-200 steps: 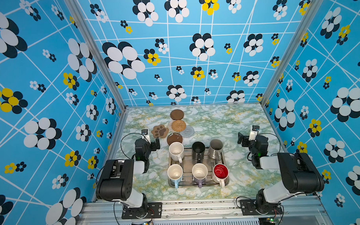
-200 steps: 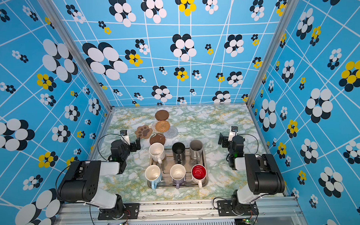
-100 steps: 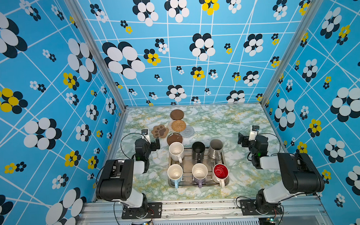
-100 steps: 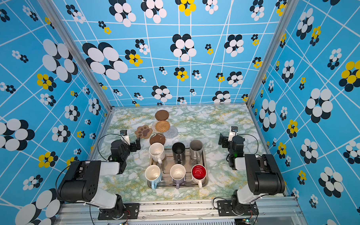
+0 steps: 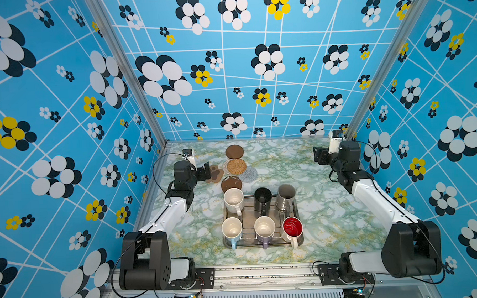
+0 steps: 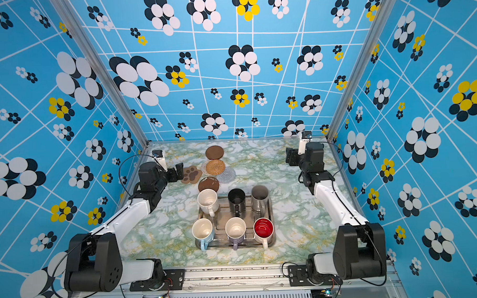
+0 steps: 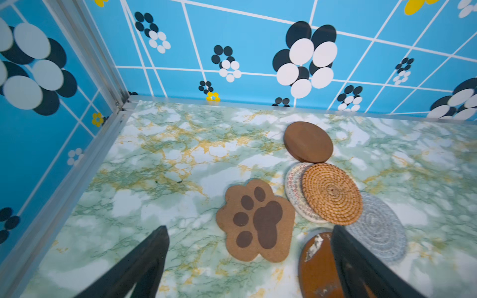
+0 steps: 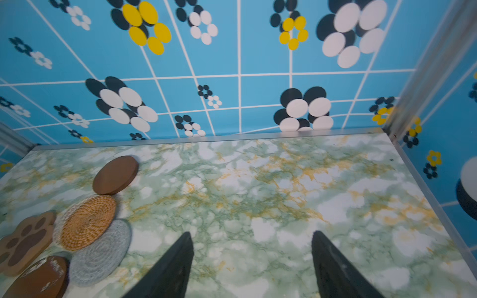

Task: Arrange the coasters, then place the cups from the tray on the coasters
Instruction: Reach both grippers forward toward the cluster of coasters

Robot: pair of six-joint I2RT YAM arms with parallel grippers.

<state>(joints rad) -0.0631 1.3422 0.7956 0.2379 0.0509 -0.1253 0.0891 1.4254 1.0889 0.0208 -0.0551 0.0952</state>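
Both top views look steeply down from high above the front rail [image 5: 250, 272] toward the back wall [image 5: 256, 72], taking in the whole tabletop [image 5: 329, 212] from afar. Each wrist camera rides well above the tabletop, looking out past the left hand [image 7: 249, 228] or right hand [image 8: 252, 233] toward the back. Both wrist views share the rattan coaster [image 7: 331, 192] and the back wall.

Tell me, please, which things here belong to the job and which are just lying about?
For the job: paw coaster, far brown disc, near brown disc, rattan coaster, crochet coaster, grey coaster, white mug, black mug, beige mug, blue mug, lilac mug, red-lined mug, tray.
Not part of it: marbled table, flowered walls; no loose extras.
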